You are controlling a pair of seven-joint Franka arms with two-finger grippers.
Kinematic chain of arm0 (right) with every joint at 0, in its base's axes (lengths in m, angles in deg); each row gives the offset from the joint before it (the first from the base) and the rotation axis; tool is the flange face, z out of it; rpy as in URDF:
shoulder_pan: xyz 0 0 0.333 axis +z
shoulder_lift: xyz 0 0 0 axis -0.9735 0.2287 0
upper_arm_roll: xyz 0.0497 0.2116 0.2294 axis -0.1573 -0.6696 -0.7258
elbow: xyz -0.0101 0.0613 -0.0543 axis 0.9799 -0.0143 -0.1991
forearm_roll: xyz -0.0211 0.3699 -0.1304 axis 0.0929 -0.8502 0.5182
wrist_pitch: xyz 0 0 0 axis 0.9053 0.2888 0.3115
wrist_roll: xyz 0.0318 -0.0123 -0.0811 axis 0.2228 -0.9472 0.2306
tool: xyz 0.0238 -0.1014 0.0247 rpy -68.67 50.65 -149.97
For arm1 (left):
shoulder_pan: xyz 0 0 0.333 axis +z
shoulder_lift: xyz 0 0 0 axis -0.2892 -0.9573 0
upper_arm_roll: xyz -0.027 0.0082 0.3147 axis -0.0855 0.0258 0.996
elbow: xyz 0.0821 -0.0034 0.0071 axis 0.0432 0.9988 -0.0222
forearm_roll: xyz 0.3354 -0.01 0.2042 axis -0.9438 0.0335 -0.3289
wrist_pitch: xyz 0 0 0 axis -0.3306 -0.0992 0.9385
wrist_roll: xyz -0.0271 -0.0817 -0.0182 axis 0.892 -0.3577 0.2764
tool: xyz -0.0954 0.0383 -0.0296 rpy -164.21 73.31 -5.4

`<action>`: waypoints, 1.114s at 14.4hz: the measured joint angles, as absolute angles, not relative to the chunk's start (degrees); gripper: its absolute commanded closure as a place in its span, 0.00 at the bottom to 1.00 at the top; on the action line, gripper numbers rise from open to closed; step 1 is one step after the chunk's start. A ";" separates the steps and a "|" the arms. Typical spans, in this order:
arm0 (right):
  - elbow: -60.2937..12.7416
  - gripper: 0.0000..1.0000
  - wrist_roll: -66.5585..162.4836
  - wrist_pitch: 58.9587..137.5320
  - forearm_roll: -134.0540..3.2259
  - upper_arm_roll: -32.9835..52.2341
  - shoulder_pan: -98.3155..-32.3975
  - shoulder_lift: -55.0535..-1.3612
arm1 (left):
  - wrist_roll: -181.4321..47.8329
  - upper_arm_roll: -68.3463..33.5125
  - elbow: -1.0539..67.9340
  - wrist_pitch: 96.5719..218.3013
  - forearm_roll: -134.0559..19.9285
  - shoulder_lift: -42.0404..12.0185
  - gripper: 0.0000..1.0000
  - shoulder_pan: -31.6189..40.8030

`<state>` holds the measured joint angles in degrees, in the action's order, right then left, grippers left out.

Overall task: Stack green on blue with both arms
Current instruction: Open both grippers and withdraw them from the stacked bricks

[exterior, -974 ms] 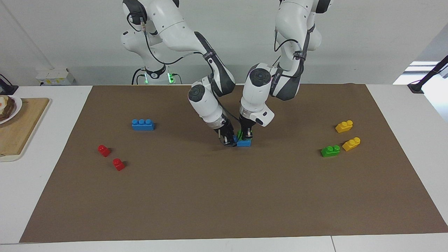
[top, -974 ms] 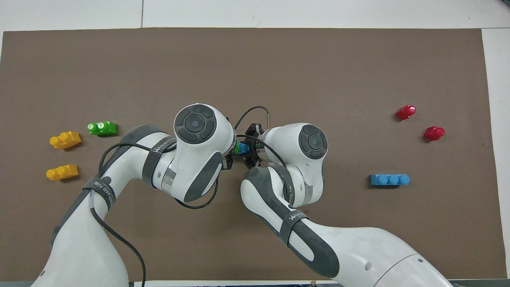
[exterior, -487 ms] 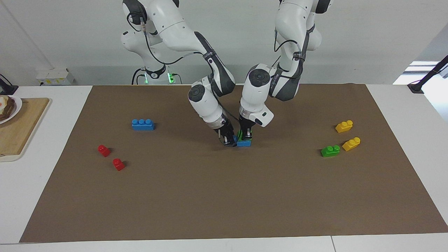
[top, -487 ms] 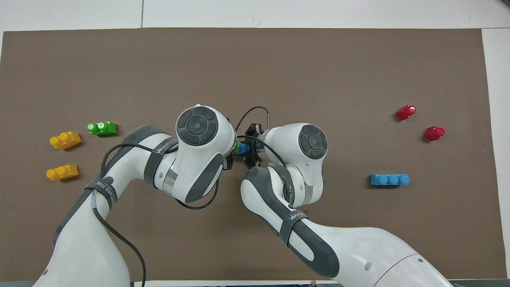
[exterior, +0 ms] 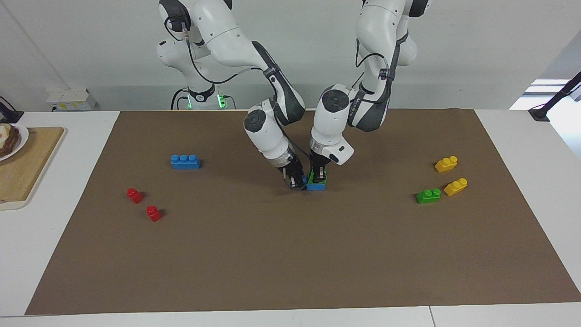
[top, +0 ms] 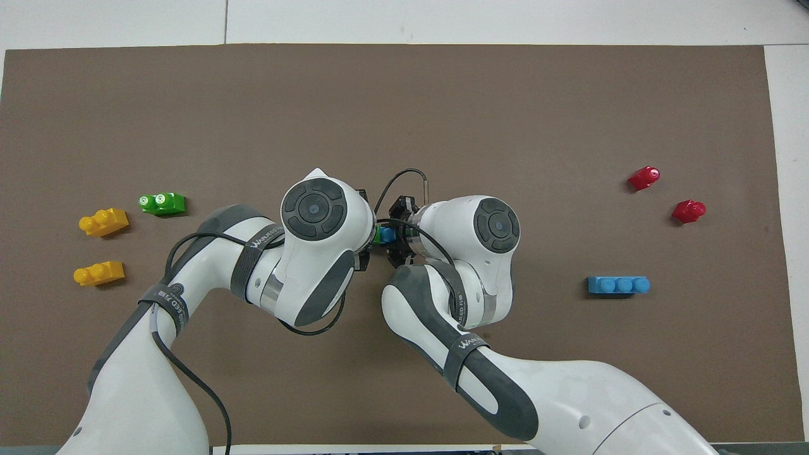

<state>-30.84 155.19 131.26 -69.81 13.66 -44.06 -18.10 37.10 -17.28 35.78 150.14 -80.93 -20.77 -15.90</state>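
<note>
In the middle of the brown mat a blue three-stud brick (exterior: 317,186) lies with a green two-stud brick (exterior: 311,175) on top of it. My left gripper (exterior: 318,174) comes straight down and is shut on the green brick. My right gripper (exterior: 296,181) leans in beside it and is shut on the end of the blue brick toward the right arm's side. In the overhead view only slivers of the green brick (top: 377,235) and the blue brick (top: 387,235) show between the two wrists.
A second green brick (exterior: 428,195) and two yellow bricks (exterior: 446,164) lie toward the left arm's end. A second blue brick (exterior: 185,161) and two red bricks (exterior: 135,195) lie toward the right arm's end. A wooden board (exterior: 27,163) lies off the mat.
My left wrist has shifted slightly toward the right gripper and the green brick sits a little lower on the blue one. The right arm has hardly moved.
</note>
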 measured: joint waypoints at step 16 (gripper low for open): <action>-31.87 0.06 155.49 132.29 -76.79 14.44 -46.47 -17.89 | -7.88 -15.36 33.97 133.51 -83.34 -8.24 0.00 -1.54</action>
<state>-31.87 155.49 132.29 -76.79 14.44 -46.47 -17.89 -7.88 -15.36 33.97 133.51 -83.34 -8.24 -1.54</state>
